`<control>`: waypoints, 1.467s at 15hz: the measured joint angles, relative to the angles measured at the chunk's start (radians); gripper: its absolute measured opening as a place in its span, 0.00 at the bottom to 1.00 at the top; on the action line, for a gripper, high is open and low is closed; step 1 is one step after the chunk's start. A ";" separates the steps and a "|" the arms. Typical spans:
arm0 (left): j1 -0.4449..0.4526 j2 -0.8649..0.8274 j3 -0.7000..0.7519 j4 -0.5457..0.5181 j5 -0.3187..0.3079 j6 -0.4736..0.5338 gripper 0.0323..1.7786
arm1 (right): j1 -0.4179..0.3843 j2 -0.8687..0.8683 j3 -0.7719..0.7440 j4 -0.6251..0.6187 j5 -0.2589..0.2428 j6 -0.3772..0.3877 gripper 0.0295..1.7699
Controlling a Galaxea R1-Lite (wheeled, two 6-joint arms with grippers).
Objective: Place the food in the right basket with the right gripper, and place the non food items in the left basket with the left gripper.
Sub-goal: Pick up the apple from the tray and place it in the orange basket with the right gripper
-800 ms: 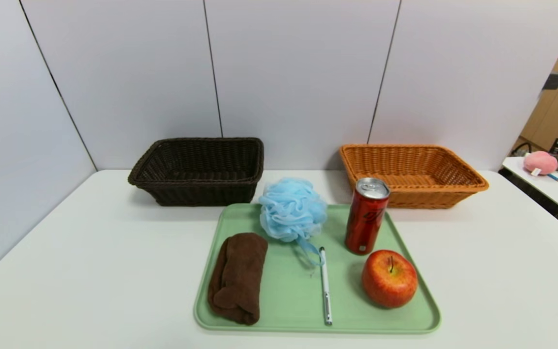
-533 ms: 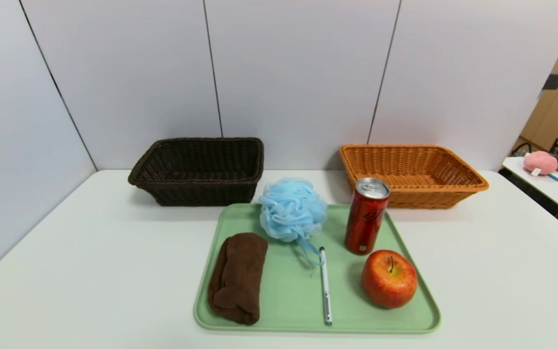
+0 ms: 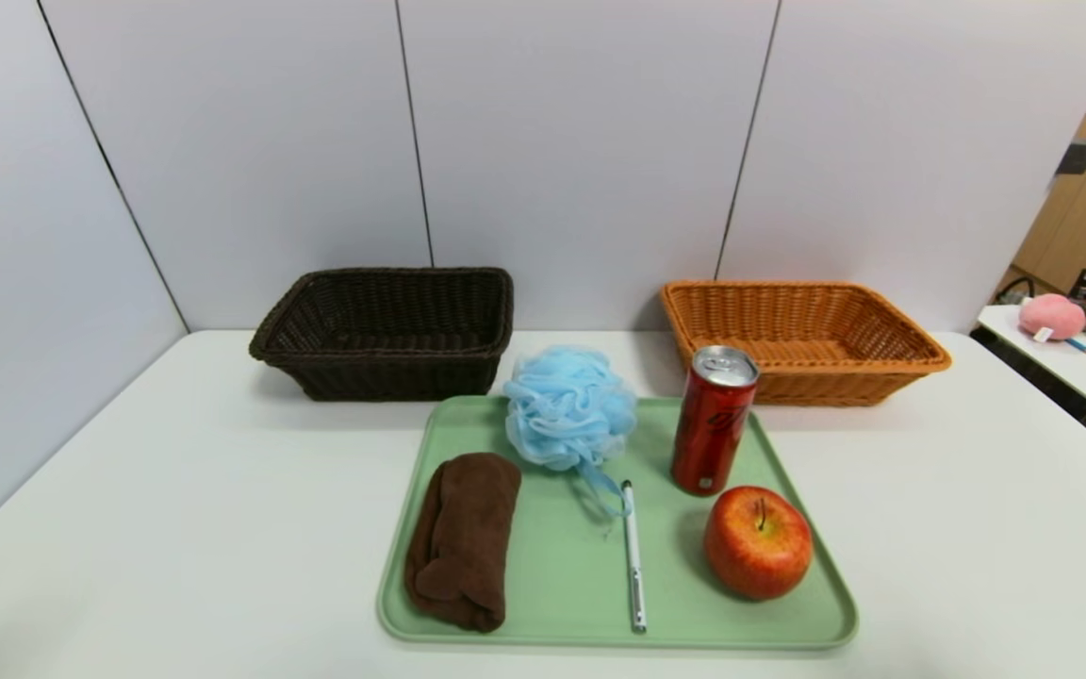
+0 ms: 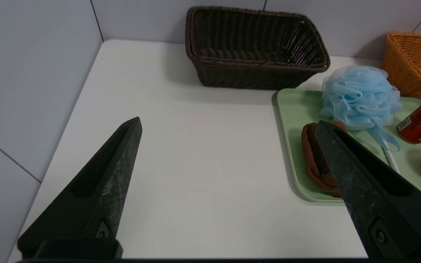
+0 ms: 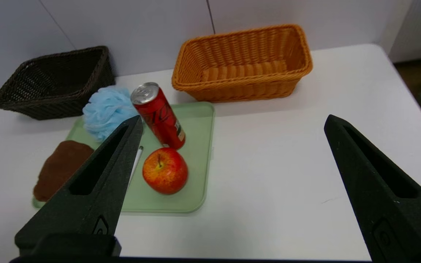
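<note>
On the green tray (image 3: 552,575) lie a rolled brown towel (image 3: 463,538), a light-blue bath sponge (image 3: 567,407), a white pen (image 3: 633,556), an upright red can (image 3: 715,420) and a red-yellow apple (image 3: 758,542). The dark brown left basket (image 3: 387,330) and the orange right basket (image 3: 798,339) stand behind it, both empty. Neither arm shows in the head view. My left gripper (image 4: 228,124) hangs open above bare table left of the tray. My right gripper (image 5: 232,122) hangs open above bare table right of the tray, with the apple (image 5: 165,170) and can (image 5: 158,115) to one side.
Grey panel walls close off the table's back and left side. A side table (image 3: 1061,363) with toys stands beyond the right edge. White tabletop (image 3: 175,490) spreads on both sides of the tray.
</note>
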State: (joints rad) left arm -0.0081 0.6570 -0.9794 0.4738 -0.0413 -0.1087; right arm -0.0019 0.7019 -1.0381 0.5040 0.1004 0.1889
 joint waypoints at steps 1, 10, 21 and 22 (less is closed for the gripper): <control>-0.001 0.078 -0.064 0.065 -0.001 -0.019 0.95 | 0.003 0.093 -0.084 0.052 0.017 0.019 0.97; -0.227 0.414 -0.126 0.103 0.010 -0.123 0.95 | 0.424 0.705 -0.442 0.474 -0.057 0.251 0.97; -0.435 0.536 -0.091 0.095 0.152 -0.216 0.95 | 0.676 1.073 -0.448 0.484 -0.259 0.408 0.97; -0.443 0.536 -0.092 0.088 0.152 -0.216 0.95 | 0.673 1.086 -0.447 0.484 -0.259 0.407 0.97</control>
State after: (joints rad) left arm -0.4513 1.1930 -1.0717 0.5619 0.1106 -0.3243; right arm 0.6715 1.7877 -1.4855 0.9877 -0.1581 0.5960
